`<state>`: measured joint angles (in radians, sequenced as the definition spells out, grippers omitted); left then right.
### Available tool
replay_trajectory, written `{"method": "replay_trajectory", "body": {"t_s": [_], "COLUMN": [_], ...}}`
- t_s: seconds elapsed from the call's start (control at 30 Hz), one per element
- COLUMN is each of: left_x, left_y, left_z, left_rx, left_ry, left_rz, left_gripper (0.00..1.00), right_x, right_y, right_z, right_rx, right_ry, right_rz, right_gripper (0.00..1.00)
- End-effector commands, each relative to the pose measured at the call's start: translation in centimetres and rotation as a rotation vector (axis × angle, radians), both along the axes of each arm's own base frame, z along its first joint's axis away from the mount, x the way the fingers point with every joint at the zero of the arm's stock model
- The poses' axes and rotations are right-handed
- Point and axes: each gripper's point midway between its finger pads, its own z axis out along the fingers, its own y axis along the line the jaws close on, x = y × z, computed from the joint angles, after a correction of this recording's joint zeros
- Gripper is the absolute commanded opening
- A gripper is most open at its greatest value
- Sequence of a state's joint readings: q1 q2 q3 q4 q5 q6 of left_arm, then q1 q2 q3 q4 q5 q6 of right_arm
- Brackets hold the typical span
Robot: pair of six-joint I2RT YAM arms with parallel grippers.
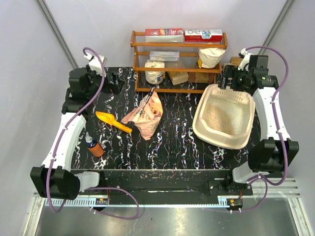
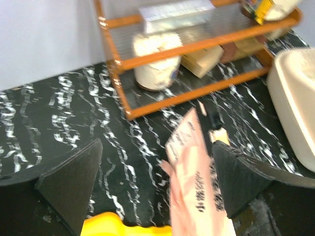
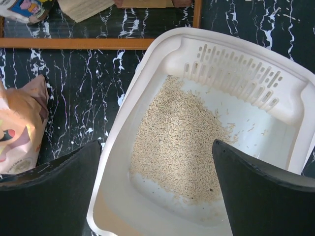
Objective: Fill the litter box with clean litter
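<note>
Cream-beige plastic litter box (image 1: 199, 125) at the right of the worktop (image 1: 172, 142), set at an angle, with rounded corners and high smooth walls. Inside, clean litter (image 1: 221, 115): fine tan granules in a patch over the middle of the floor, ringed by bare plastic. Glossy black worktop surface, veined white like marble.

Left of centre, a crinkled pink-orange bag (image 1: 145, 115), slumped on the worktop. Just beside it on the left, a yellow plastic scoop (image 1: 112, 121), lying flat. Nearer the left arm, a small orange-brown bottle (image 1: 94, 146) with a pale cap. At the back, an orange wooden shelf rack (image 1: 134, 64) loaded with boxes, white sacks (image 1: 210, 56) and a pale tub.

Seen from the right wrist alone: the short, elongated grain of the clean litter (image 3: 177, 142), the slotted grille (image 3: 241, 73) at one end of the litter box (image 3: 147, 78), and a corner of the bag (image 3: 19, 128) at the left edge.

Seen from the left wrist alone, though blurred: dark printed characters down the bag (image 2: 194, 196), the scoop (image 2: 118, 228) at the bottom edge, a rail of the shelf rack (image 2: 206, 44) above.

Left end effector (image 1: 117, 81) (image 2: 157, 182): dark wedge-shaped fingers spread fully wide, gripping nothing, above the worktop near the bag.

Right end effector (image 1: 227, 82) (image 3: 157, 191): likewise spread fully wide, gripping nothing, over the litter box.
</note>
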<state>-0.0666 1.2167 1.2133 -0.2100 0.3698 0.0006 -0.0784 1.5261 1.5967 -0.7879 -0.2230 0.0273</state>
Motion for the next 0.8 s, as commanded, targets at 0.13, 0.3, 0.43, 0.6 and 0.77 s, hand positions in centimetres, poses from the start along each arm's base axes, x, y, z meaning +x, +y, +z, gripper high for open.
{"method": "replay_trajectory", "body": {"t_s": [0.13,0.3,0.43,0.6,0.77], "left_x": [-3.5,-3.6,-3.8,-4.3,-4.7], "left_y": [-6.7,-7.1,-7.1,-7.6,-8.5], "left_z": [-5.1,-7.1,-7.5,-7.7,-8.8], "left_rx": [-0.009,-0.050,-0.047,-0.010,-0.012], "left_ry": [0.231,0.321,0.332,0.326,0.366], "left_rz": [-0.255,-0.217,-0.210,-0.230,-0.234], "left_gripper": [0.92,0.89,0.88,0.89,0.89], "right_x": [-3.0,-6.4,-7.5,-9.1,-10.5], "right_y": [6.2,13.9,16.3,17.1,16.0], "right_z": [2.7,-1.3,-4.2,-8.0,-10.5], "right_rx": [-0.020,-0.102,-0.083,-0.116,-0.165], "right_ry": [-0.094,0.024,0.116,0.221,0.286], "right_rz": [0.427,0.667,0.670,0.647,0.600], "right_gripper": [0.93,0.65,0.39,0.26,0.17]}}
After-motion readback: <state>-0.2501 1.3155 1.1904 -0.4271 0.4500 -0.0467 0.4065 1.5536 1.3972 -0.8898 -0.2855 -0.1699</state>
